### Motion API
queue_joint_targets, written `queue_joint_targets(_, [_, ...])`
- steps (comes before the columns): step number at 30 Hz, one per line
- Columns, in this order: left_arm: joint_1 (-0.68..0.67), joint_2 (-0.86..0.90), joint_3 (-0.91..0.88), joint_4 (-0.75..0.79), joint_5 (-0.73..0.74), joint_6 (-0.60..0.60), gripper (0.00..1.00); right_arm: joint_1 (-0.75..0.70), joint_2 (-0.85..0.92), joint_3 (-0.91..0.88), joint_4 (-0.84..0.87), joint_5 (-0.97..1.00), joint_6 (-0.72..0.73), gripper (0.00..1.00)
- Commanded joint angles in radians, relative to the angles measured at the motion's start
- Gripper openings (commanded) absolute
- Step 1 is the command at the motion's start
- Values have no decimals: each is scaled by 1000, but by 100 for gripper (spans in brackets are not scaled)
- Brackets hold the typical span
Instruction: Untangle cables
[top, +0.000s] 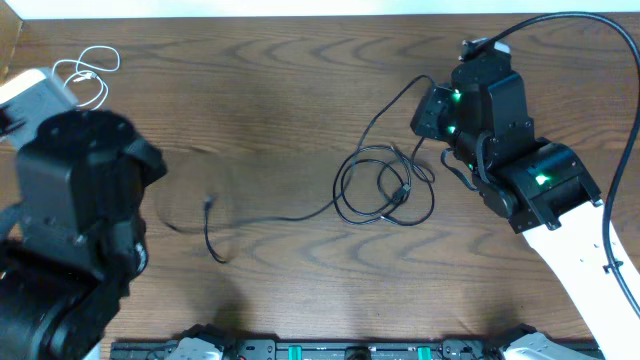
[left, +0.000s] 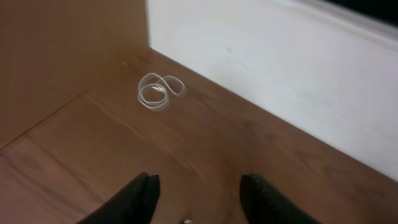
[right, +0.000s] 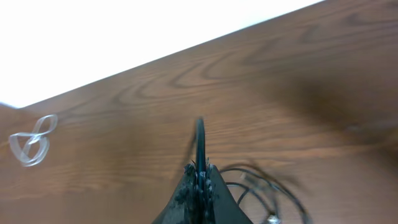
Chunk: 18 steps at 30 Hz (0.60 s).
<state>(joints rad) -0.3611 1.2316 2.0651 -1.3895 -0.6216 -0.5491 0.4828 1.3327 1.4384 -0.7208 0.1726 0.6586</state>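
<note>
A short white cable (top: 85, 73) lies coiled at the table's far left corner. In the left wrist view this white cable (left: 159, 92) is well ahead of my left gripper (left: 202, 191), which is open with only bare wood between its fingers. One black cable lies tangled in loops right of centre. One strand trails left to a plug end (top: 209, 201). My right gripper (right: 200, 171) is shut on a black cable strand (right: 200, 137) just above the loops (right: 267, 190). In the overhead view the right gripper (top: 430, 108) is at the tangle's far right side.
A brown upright board (left: 62, 50) and a white wall (left: 280, 68) close off the corner behind the white cable. The right arm's thick black wire (top: 600, 40) arcs over the far right edge. The left arm's bulky body (top: 80, 200) covers the table's left side.
</note>
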Motion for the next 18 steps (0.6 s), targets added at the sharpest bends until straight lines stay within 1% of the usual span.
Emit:
queue_joint_targets(1, [2, 44, 14, -17, 113, 10, 57, 2, 1, 0, 3, -82, -9, 2])
queue_joint_targets(3, [2, 67, 14, -40, 171, 10, 62, 2, 1, 0, -6, -82, -9, 2])
queue_joint_targets(6, [2, 106, 14, -63, 362, 10, 71, 3, 1, 0, -16, -86, -9, 1])
queue_joint_targets(8, [2, 136, 14, -66, 524, 10, 74, 3, 1, 0, -16, -101, -9, 2])
queue_joint_targets(10, [2, 173, 14, -65, 660, 10, 73, 3, 1, 0, -16, -101, -9, 2])
queue_joint_targets(12, [2, 211, 14, -66, 714, 10, 73, 3, 0, 1, -18, -100, -10, 2])
queue_joint_targets(15, [1, 279, 14, -80, 730, 16, 74, -4, -2, 1, -23, -97, -10, 1])
queue_joint_targets(16, [2, 301, 14, -84, 742, 52, 73, -5, -4, 1, -24, -103, -10, 2])
queue_joint_targets(18, [1, 343, 14, -84, 769, 189, 73, -5, -13, 2, -24, -139, -10, 2])
